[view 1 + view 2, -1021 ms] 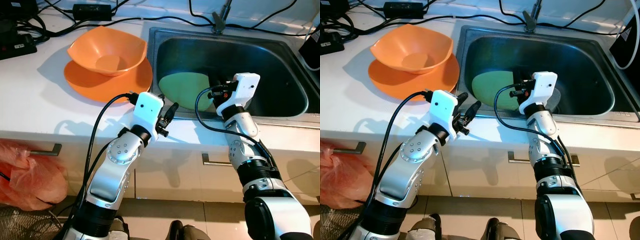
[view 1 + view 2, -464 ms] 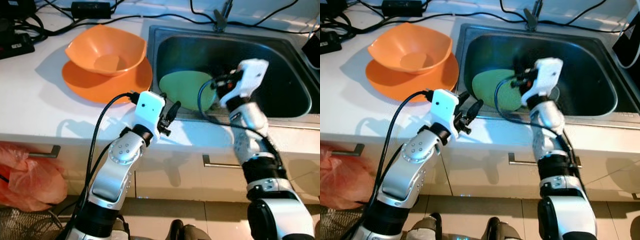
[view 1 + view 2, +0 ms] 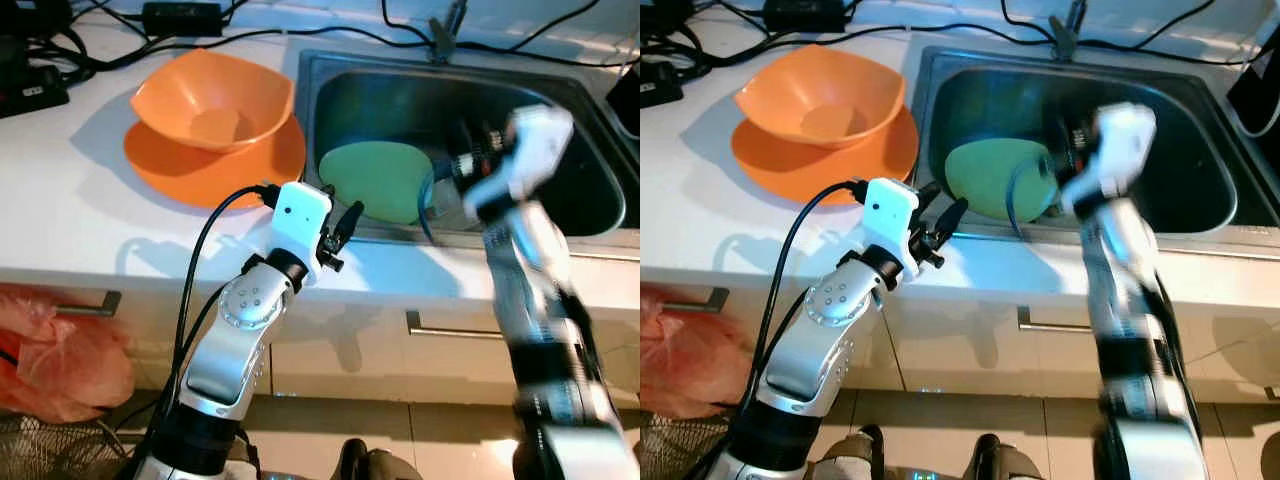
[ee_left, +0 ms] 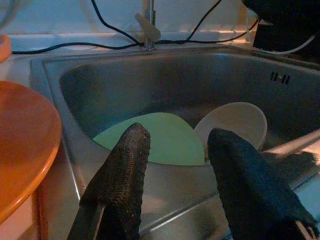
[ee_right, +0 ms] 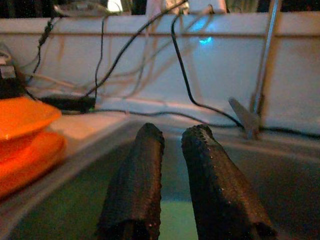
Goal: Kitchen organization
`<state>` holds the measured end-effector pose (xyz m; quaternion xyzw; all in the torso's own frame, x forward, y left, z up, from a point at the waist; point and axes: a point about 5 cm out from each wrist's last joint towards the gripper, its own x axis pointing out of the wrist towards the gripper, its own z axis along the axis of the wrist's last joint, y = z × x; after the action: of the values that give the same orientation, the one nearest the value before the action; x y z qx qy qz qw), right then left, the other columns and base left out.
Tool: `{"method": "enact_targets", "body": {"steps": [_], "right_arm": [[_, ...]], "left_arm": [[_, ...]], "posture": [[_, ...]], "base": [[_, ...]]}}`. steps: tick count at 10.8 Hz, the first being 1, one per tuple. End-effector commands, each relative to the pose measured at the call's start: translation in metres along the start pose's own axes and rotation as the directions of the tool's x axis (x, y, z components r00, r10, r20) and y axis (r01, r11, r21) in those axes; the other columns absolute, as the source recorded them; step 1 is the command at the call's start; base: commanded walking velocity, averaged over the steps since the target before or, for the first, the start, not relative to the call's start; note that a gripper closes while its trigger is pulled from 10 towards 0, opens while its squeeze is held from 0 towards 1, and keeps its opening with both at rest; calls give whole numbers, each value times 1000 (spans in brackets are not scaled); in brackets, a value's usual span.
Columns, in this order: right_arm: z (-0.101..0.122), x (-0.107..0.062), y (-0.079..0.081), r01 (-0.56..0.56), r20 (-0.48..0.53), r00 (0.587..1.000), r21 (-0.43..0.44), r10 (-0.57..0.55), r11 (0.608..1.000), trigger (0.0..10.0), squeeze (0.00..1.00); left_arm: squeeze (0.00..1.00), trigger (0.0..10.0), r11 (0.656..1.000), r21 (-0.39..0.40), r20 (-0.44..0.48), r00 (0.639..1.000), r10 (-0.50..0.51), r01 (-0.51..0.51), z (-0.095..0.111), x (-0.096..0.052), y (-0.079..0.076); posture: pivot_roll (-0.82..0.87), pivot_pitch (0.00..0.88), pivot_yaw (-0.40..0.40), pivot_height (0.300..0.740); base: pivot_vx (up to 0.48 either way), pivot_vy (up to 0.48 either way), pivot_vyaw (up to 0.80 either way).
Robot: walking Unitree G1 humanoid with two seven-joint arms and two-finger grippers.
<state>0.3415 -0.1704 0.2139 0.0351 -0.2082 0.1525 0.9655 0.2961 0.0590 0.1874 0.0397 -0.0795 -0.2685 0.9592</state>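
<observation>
- Green plate [image 3: 376, 180] lies in the sink [image 3: 560, 100], at its near-left end; a pale bowl [image 4: 231, 122] rests just beside it.
- My right gripper [image 5: 172, 185] is raised over the sink, arm smeared by motion in the head views. Fingers nearly together with a thin gap between; they seem to hold nothing.
- My left gripper [image 3: 340, 228] hovers at the counter [image 3: 60, 190] edge just before the sink rim, fingers apart, empty.
- Orange bowl [image 3: 212, 100] sits on orange plate [image 3: 200, 170], left of the sink.
- Cables [image 3: 250, 38] crowd the counter's back edge.
</observation>
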Motion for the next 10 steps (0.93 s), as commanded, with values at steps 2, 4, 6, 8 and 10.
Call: {"method": "enact_targets", "body": {"steps": [2,4,6,8,10], "right_arm": [[7,-11,-6,43,20,999,-2,-43,999,10000,0],[6,-27,2,89,53,995,24,-90,996,10000,0],[-6,-44,11,86,32,996,14,-86,996,10000,0],[-26,-62,14,107,-34,994,-5,-108,994,10000,0],[-39,-74,16,119,-84,989,-12,-120,993,10000,0]], "left_arm": [[0,10000,1000,-8,-44,999,12,-12,-10,-1,0],[0,10000,998,-5,-41,997,60,-60,-13,-2,6],[0,10000,993,-1,-29,992,120,-121,-13,-3,13],[0,10000,989,-14,-17,989,145,-146,-14,-4,16],[0,10000,988,-19,-15,988,153,-154,-16,-6,16]], "posture": [[135,199,-81,740],[133,202,-76,740],[133,203,-74,740],[133,204,-72,740],[135,204,-71,740]], "base": [[0,0,0],[0,0,0],[0,0,0],[0,0,0],[0,0,0]]}}
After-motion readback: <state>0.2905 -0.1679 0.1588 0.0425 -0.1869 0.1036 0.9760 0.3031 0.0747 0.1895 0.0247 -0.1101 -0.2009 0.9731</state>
